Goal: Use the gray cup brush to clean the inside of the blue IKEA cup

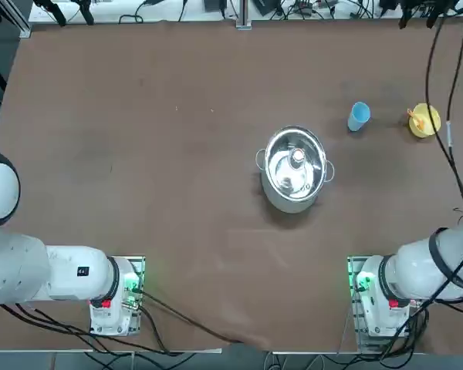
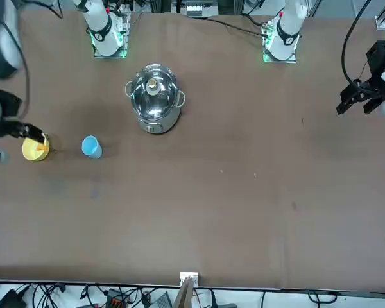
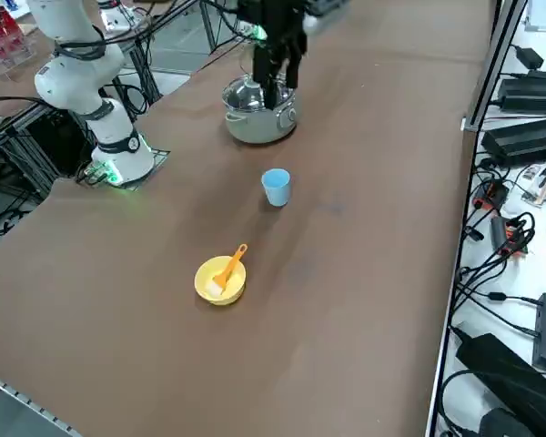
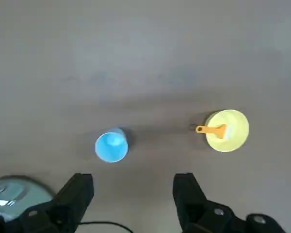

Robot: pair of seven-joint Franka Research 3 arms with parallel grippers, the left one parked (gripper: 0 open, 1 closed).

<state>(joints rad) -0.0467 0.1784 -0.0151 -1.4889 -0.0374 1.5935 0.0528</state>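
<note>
One brown worktop (image 1: pixel 193 254), broad and flat, bearing the following.
One pot (image 1: pixel 291 189), pale, with two loop handles, standing right of the worktop's middle, about midway between its near and far edges; glass lid (image 1: pixel 295 158) with a central knob, seated on top.
One right gripper (image 4: pixel 133 177), black, two-fingered, raised above the worktop; fingers apart, nothing between them.
One yellow bowl (image 3: pixel 203 284), upright, toward the far right corner.
One blue cup (image 3: pixel 276 186), upright, mouth up, between pot and bowl, touching neither, nearer the far edge than the pot.
One brush (image 3: pixel 230 266), orange with a whitish head; head inside the bowl, handle leaning out over the rim on the cup's side.
</note>
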